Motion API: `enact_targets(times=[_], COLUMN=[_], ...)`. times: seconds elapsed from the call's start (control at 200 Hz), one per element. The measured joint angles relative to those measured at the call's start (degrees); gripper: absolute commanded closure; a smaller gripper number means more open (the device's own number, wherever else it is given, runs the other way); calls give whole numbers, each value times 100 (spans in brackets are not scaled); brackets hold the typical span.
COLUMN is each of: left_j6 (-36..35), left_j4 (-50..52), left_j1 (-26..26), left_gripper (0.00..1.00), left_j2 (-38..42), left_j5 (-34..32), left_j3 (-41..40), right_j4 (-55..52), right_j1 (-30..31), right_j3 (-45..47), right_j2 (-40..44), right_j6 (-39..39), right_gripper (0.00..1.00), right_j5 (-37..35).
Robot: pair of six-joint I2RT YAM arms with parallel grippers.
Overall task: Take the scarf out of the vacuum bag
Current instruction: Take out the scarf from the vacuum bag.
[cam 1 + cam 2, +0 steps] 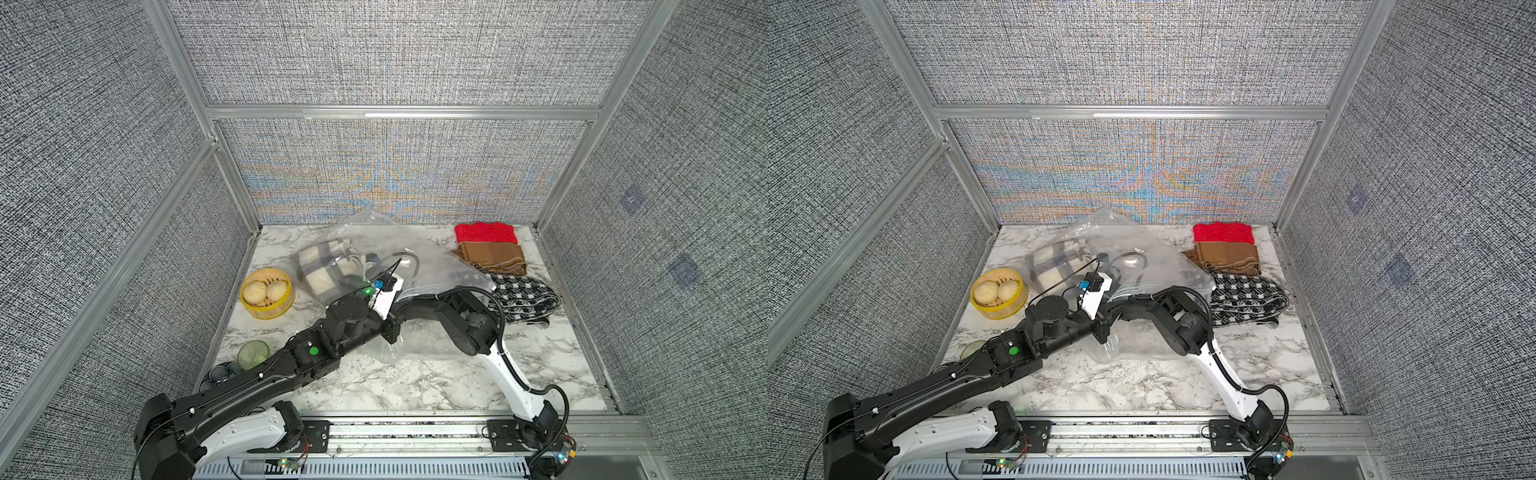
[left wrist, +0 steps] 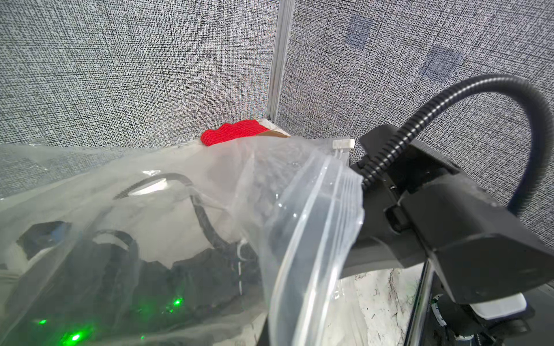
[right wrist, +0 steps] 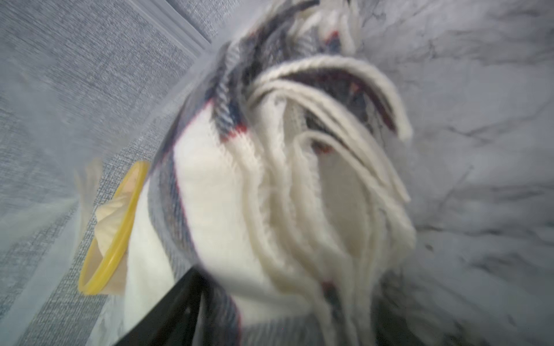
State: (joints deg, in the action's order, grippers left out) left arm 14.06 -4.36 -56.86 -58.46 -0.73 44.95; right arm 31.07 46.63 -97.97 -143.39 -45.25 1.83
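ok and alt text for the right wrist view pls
Blurred close-up of a cream scarf with dark plaid stripes and long cream fringe, filling most of the frame inside a hazy clear bag. A black finger pokes in next to it. A yellow steamer rim shows through the plastic on one side, the marble table on the other.

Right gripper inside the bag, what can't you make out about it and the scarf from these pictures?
Right gripper: in both top views the crinkled vacuum bag veils it, so open or shut cannot be told.
Plaid scarf: the right wrist view is blurred; whether it is gripped is unclear.
Left gripper: its fingertips fall outside the left wrist view; plastic fills the foreground.
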Motion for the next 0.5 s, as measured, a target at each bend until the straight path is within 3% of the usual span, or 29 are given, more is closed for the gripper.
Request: enact_targets(times=[0.07,0.115,0.265,0.5], left_j6=[13,15,57,-72], left_j4=[-24,-39,-68,48], left_j1=[0,0,0,0], left_gripper=[100,100,100,100], left_j2=[57,103,260,256], left_j5=[-81,-177,-616,-2052], left_j3=[-105,-181,-431,-599], right_j4=[-4,-7,7,332], right_j1=[-2,-13,-52,-369], right_j3=[-269,-369,-149,1532], right_j2=[-155,-208,-13,1038], right_j6=[7,13,118,166], right_gripper=[87,100,100,100], right_j5=[17,33,111,363])
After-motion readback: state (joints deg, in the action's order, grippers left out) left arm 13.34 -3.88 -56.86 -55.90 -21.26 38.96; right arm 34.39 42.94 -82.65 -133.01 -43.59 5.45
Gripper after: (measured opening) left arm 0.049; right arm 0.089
